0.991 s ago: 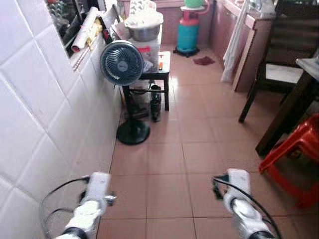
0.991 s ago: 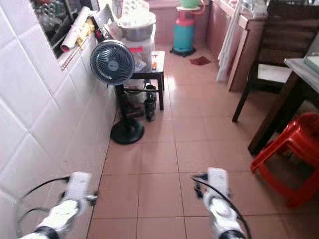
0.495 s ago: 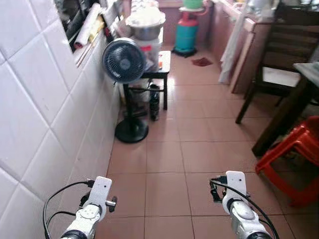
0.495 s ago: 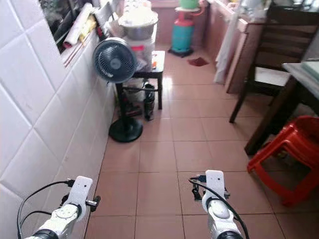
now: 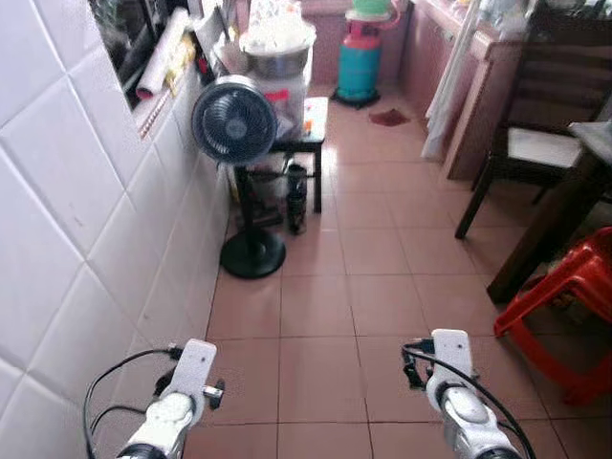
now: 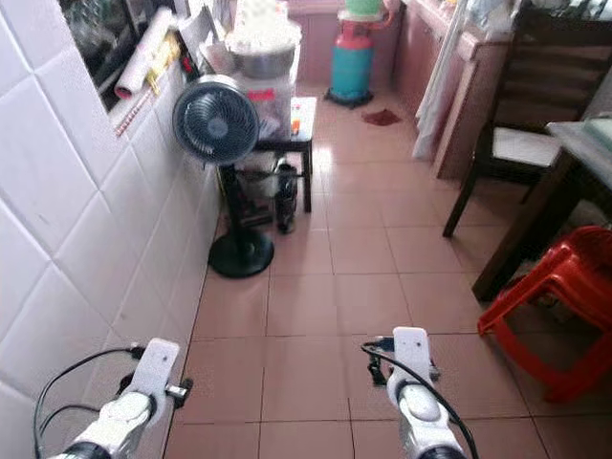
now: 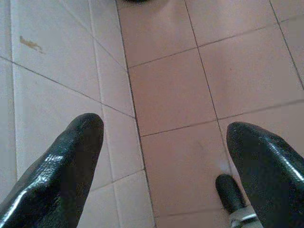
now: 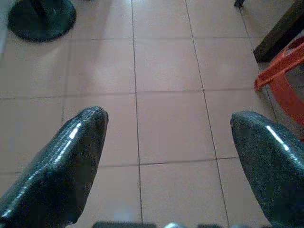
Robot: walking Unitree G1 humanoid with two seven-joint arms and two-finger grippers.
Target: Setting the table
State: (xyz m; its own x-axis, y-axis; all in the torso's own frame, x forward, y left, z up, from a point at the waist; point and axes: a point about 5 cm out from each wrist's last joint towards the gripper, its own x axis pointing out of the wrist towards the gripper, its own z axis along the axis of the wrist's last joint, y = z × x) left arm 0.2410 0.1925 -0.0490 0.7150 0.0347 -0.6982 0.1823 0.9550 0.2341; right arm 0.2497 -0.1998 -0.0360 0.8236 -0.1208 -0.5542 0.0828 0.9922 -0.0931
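While I look down the narrow room, the dining table [image 6: 583, 143] stands at the far right, well apart from the fan [image 5: 233, 121], and I see just its dark corner and one leg. Nothing is held for setting it. My left gripper [image 7: 164, 142] hangs low over the floor [image 5: 316, 306], close to the white tiled wall [image 5: 57, 239] on the same side as the fan, and its two black fingers are spread wide with nothing between them. My right gripper [image 8: 166, 137] hangs over bare tiles, nearer to me than the fan, fingers also spread wide and empty. A red plastic stool [image 5: 564, 306] sits just beside the table leg. A dark wooden chair [image 5: 535, 143] stands behind the table. Behind the fan is a small black side table [image 5: 304, 143] carrying a metal pot [image 5: 275, 48], and beyond it a teal gas cylinder [image 5: 359, 67].
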